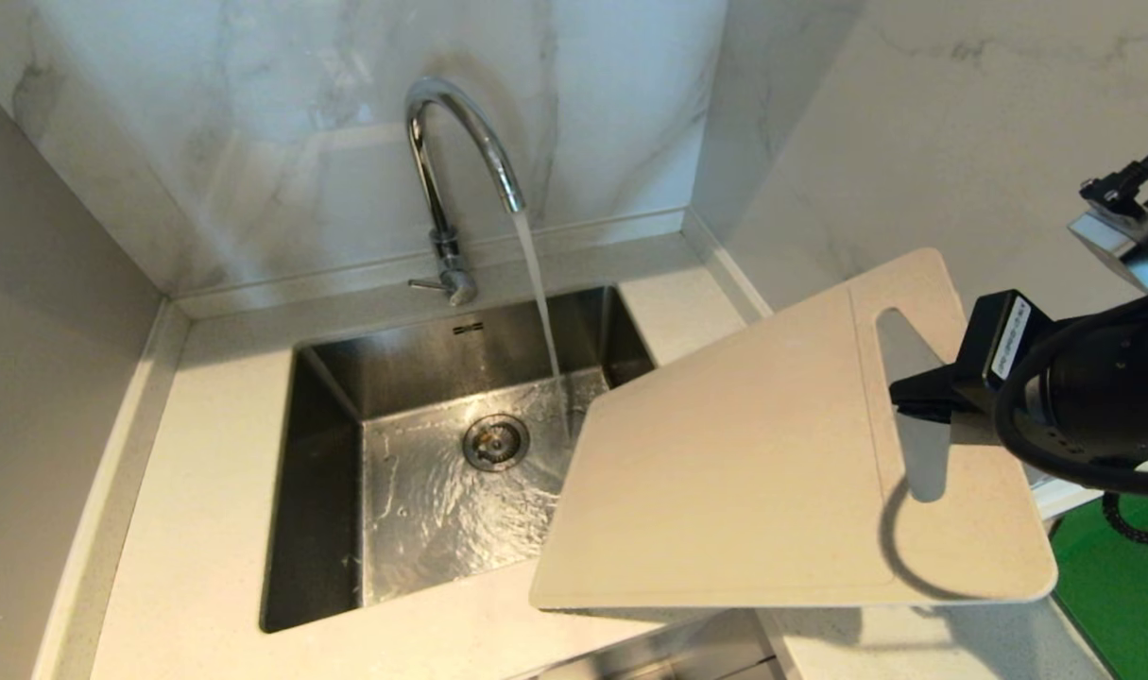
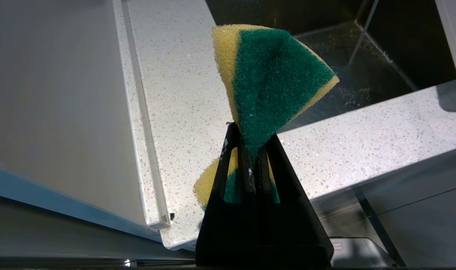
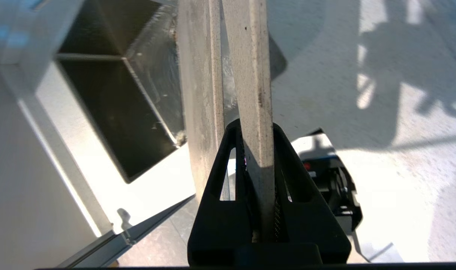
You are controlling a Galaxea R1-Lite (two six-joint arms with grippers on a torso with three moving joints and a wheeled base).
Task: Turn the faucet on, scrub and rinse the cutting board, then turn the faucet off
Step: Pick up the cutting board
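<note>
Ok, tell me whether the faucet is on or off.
On. A stream of water runs from the faucet spout into the sink, whose floor is wet and rippled.

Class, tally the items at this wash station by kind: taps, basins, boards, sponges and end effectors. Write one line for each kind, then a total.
Faucet: 1
Sink: 1
Cutting board: 1
Sponge: 1
End effectors: 2, left end effector and right end effector
Total: 6

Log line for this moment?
faucet: running | right pincer: holds cutting board beside stream | left pincer: holds sponge
</note>
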